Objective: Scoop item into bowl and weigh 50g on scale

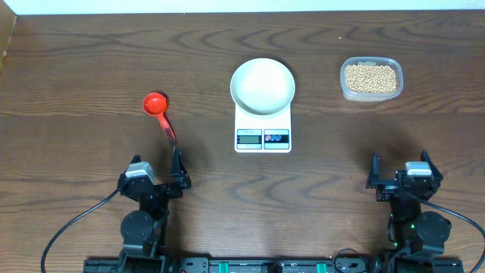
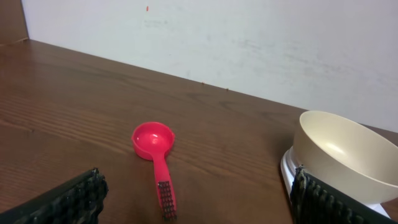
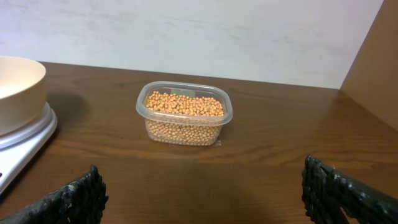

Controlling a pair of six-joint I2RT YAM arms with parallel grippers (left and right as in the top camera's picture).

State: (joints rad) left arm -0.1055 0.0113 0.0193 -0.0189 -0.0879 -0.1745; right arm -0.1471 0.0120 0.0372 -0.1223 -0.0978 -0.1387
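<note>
The white bowl point(image 1: 262, 86) sits empty on the white scale point(image 1: 263, 133) at mid table; it also shows in the left wrist view point(image 2: 345, 152) and the right wrist view point(image 3: 18, 90). The beige beans point(image 1: 370, 77) fill a clear plastic tub point(image 3: 184, 115) at the back right. A red scoop point(image 1: 158, 108) lies on the table left of the scale, handle toward me, and shows in the left wrist view point(image 2: 155, 155). My left gripper point(image 2: 199, 202) is open and empty, just short of the scoop handle. My right gripper point(image 3: 202, 193) is open and empty, well in front of the tub.
The brown wooden table point(image 1: 91, 61) ends at a white wall at the back. Both arm bases stand at the front edge, the left one point(image 1: 144, 220) and the right one point(image 1: 413, 220), with black cables trailing from them.
</note>
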